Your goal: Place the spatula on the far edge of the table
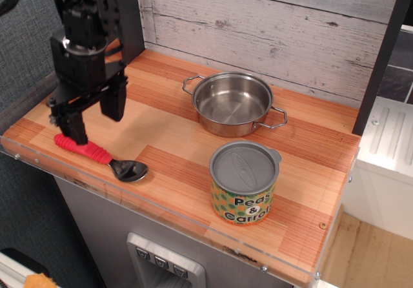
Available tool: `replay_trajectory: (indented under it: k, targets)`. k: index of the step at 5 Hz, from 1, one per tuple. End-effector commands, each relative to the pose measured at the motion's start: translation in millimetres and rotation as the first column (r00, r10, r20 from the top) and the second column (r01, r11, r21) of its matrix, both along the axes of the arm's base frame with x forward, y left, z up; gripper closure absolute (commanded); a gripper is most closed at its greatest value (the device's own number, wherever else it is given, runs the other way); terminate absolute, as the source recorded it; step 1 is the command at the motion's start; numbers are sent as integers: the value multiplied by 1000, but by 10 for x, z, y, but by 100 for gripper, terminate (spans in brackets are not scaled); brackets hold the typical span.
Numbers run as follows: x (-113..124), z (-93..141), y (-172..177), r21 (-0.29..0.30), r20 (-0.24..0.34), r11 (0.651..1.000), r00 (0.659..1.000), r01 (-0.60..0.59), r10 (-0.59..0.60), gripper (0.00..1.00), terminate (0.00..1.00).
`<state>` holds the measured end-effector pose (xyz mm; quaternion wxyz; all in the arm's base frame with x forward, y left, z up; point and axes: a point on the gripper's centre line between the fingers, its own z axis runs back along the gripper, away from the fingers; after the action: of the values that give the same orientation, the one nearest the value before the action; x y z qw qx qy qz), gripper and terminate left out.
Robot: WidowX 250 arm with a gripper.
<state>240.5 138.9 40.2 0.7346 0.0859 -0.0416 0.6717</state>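
Note:
The spatula (97, 154) lies flat near the front left edge of the wooden table (187, 146). Its red ribbed handle points left and its shiny metal bowl points right. My black gripper (94, 118) hangs open just above the handle's left part. One finger (74, 128) is at the handle's left end and the other finger (115, 102) is farther back. The fingers hold nothing. I cannot tell whether the left finger touches the handle.
A steel pot (232, 103) with two handles stands at the back middle. A tin of peas and carrots (244, 182) stands in front of it. A grey plank wall (271, 30) closes the far edge. A white ribbed surface (387, 136) lies to the right.

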Motion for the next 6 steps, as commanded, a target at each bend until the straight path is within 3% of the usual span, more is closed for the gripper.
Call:
replay_trajectory:
  k: [1,3,4,5,6]
  targets:
    - [-69,-52,26,18,49,999,998,-44,43,0,0]
    - [-62,-247,62,17,19,998,998,-67,67,0,0]
    - [-75,-274,67,18,66,996,994,-83,82,0,0]
    - [-98,-250,70,22,101,994,990,-104,101,100,0]
    - [-111,-288,69,4,98,996,991,-91,90,100,0]
